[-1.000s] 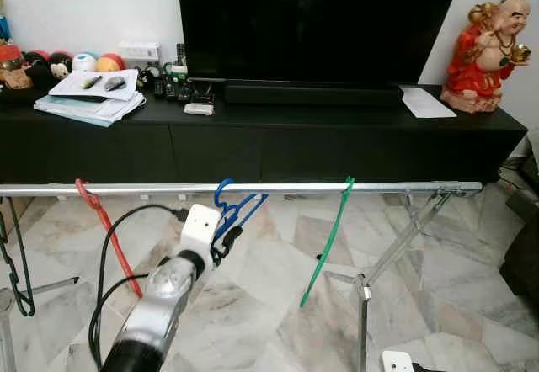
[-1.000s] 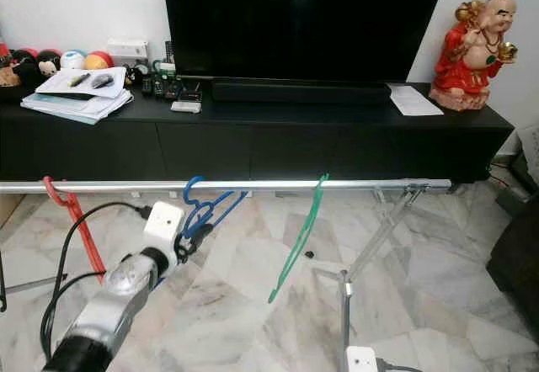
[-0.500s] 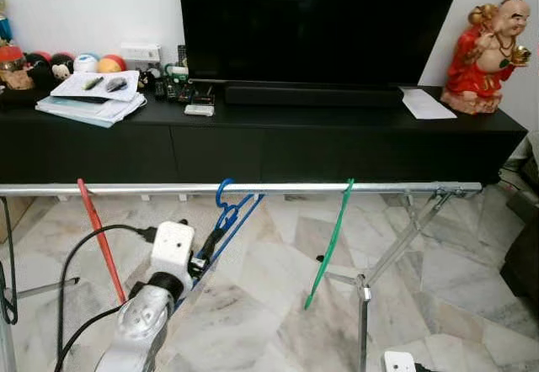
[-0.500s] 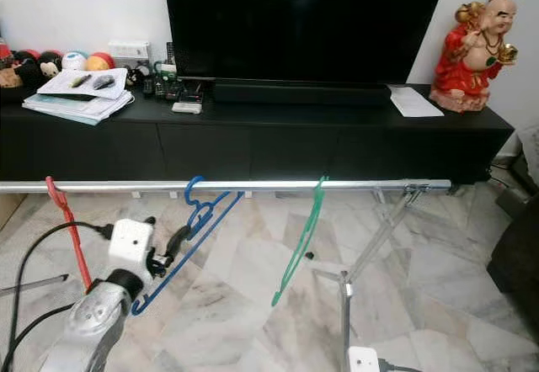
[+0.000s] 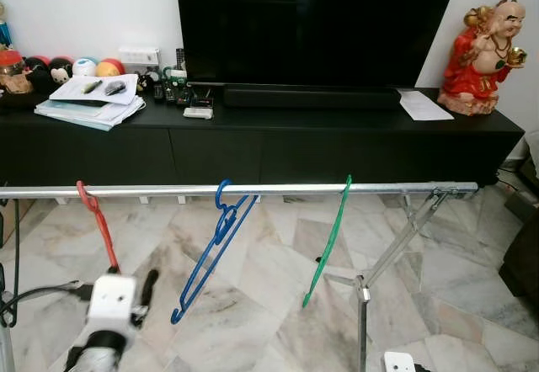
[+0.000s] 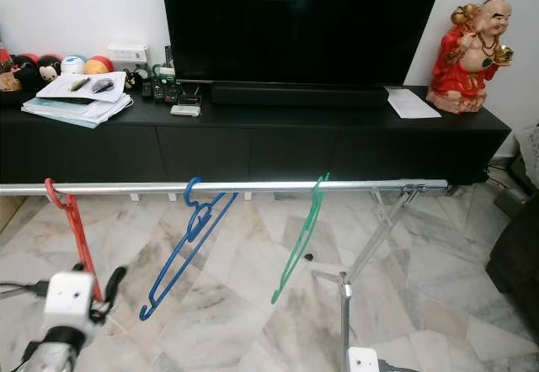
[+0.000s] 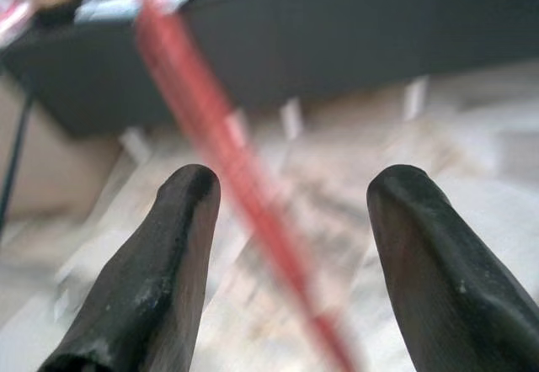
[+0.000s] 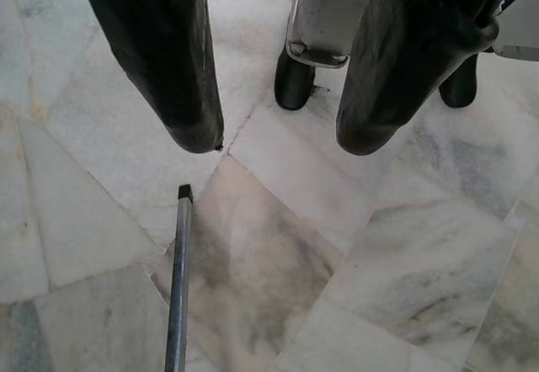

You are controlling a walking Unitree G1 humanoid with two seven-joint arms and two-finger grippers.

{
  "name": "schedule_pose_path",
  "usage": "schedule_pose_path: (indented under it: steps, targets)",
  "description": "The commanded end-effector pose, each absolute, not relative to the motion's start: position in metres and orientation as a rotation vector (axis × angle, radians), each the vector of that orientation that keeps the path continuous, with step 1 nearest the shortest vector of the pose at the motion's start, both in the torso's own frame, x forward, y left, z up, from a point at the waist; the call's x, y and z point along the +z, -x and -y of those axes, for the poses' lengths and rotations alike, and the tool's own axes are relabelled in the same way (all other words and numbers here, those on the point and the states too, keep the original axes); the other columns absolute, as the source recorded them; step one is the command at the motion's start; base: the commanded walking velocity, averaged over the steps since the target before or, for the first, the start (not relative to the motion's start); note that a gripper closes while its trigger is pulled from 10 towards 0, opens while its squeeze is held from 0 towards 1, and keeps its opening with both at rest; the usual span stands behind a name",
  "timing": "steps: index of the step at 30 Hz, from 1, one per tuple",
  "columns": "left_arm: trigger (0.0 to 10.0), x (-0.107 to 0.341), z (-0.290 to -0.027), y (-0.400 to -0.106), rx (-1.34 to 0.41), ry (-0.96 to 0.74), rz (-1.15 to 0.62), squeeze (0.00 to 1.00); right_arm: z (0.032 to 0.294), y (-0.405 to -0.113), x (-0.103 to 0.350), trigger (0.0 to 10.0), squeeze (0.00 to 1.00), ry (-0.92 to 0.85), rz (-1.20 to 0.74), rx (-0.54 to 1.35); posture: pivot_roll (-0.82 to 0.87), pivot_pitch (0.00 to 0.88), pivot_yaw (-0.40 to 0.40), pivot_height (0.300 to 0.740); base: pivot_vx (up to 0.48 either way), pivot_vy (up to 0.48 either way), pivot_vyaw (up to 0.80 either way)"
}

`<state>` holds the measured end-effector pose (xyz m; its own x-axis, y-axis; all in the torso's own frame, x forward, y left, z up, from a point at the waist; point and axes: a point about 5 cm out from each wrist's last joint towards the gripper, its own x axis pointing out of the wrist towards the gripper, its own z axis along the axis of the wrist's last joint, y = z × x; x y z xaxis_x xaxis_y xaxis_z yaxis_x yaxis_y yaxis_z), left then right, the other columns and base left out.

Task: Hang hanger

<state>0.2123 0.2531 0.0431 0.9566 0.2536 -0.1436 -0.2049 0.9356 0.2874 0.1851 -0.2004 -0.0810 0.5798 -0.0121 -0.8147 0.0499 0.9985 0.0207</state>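
As the blue hanger hangs on the rail, the left gripper, jaws wide and empty, should draw away without touching the red hanger.

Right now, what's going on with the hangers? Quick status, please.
Left gripper open, low by the red hanger. Right gripper open, idle above the floor. Blue hanger hooked on the rail, released. Red hanger in the way.

White wall behind a long black TV cabinet, big dark TV on it with a soundbar below. Red figurine stood at the right end, paper sheet near it, stacked papers and small toys at the left. Floor was veined marble tile
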Motion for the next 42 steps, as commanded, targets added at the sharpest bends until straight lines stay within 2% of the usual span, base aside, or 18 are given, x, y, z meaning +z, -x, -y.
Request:
schedule_pose_path:
  steps: [1, 3, 6, 9, 10, 11, 13, 14, 15, 16, 17, 21, 26, 35, 42]
  targets:
    - [10.0, 0.042, -0.274, -0.210, 0.341, -0.351, -0.181, 0.00, 0.201, -0.185, -0.081, 10.0, 0.00, -0.053, -0.945, -0.053, 0.09, 0.000, -0.039, 0.740, 0.000, 0.000, 0.00]
    - [10.0, 0.043, -0.280, -0.209, 0.372, -0.372, -0.174, 0.00, 0.201, -0.185, -0.081, 10.0, 0.00, -0.055, -0.944, -0.055, 0.09, 0.000, -0.039, 0.740, 0.000, 0.000, 0.00]
    - [10.0, 0.046, -0.307, -0.205, 0.495, -0.474, -0.184, 0.00, 0.201, -0.186, -0.081, 10.0, 0.00, -0.057, -0.941, -0.063, 0.10, 0.000, -0.041, 0.740, 0.000, 0.000, 0.00]
    - [10.0, 0.026, -0.323, -0.195, 0.528, -0.409, -0.317, 0.00, 0.201, -0.186, -0.081, 10.0, 0.00, -0.059, -0.943, -0.062, 0.11, 0.000, -0.044, 0.740, 0.000, 0.000, 0.00]
    - [10.0, 0.004, -0.319, -0.189, 0.481, -0.277, -0.437, 0.00, 0.200, -0.187, -0.080, 10.0, 0.00, -0.060, -0.944, -0.060, 0.12, 0.000, -0.046, 0.740, 0.000, 0.000, 0.00]
    - [10.0, -0.002, -0.316, -0.188, 0.463, -0.237, -0.470, 0.00, 0.200, -0.187, -0.080, 10.0, 0.00, -0.061, -0.944, -0.060, 0.12, 0.000, -0.046, 0.740, 0.000, 0.000, 0.00]
    - [10.0, -0.016, -0.309, -0.183, 0.433, -0.213, -0.536, 0.00, 0.200, -0.187, -0.080, 10.0, 0.00, -0.061, -0.944, -0.059, 0.12, 0.000, -0.049, 0.740, 0.000, 0.000, 0.00]
    - [10.0, -0.040, -0.291, -0.175, 0.328, -0.172, -0.667, 0.00, 0.199, -0.187, -0.080, 10.0, 0.00, -0.062, -0.944, -0.057, 0.12, 0.000, -0.051, 0.740, 0.000, 0.000, 0.00]
    - [10.0, -0.040, -0.291, -0.175, 0.328, -0.172, -0.667, 0.00, 0.199, -0.187, -0.080, 10.0, 0.00, -0.062, -0.944, -0.057, 0.12, 0.000, -0.051, 0.740, 0.000, 0.000, 0.00]
    - [10.0, -0.060, -0.273, -0.164, 0.253, -0.089, -0.793, 0.00, 0.199, -0.188, -0.080, 10.0, 0.00, -0.065, -0.945, -0.055, 0.12, 0.000, -0.050, 0.740, 0.000, 0.000, 0.00]
    - [10.0, -0.060, -0.273, -0.164, 0.253, -0.089, -0.793, 0.00, 0.199, -0.188, -0.080, 10.0, 0.00, -0.065, -0.945, -0.055, 0.12, 0.000, -0.050, 0.740, 0.000, 0.000, 0.00]
    - [10.0, -0.083, -0.246, -0.145, 0.149, -0.030, -0.956, 0.00, 0.197, -0.187, -0.081, 10.0, 0.00, -0.079, -0.950, -0.051, 0.11, 0.000, -0.045, 0.740, 0.000, 0.000, 0.00]
    - [10.0, -0.090, -0.235, -0.143, 0.131, -0.049, -1.013, 0.00, 0.196, -0.187, -0.081, 10.0, 0.00, -0.093, -0.948, -0.056, 0.09, 0.015, -0.042, 0.740, 0.000, 0.000, 0.00]
    - [10.0, -0.086, -0.227, -0.159, 0.081, -0.057, -0.978, 0.00, 0.196, -0.187, -0.081, 10.0, 0.00, -0.094, -0.951, -0.063, 0.09, 0.029, -0.036, 0.740, 0.000, 0.000, 0.00]
    - [10.0, -0.088, -0.223, -0.158, 0.071, -0.058, -0.987, 0.00, 0.198, -0.187, -0.081, 10.0, 0.00, -0.088, -0.950, -0.069, 0.08, 0.034, -0.043, 0.740, -0.276, 0.000, 0.00]
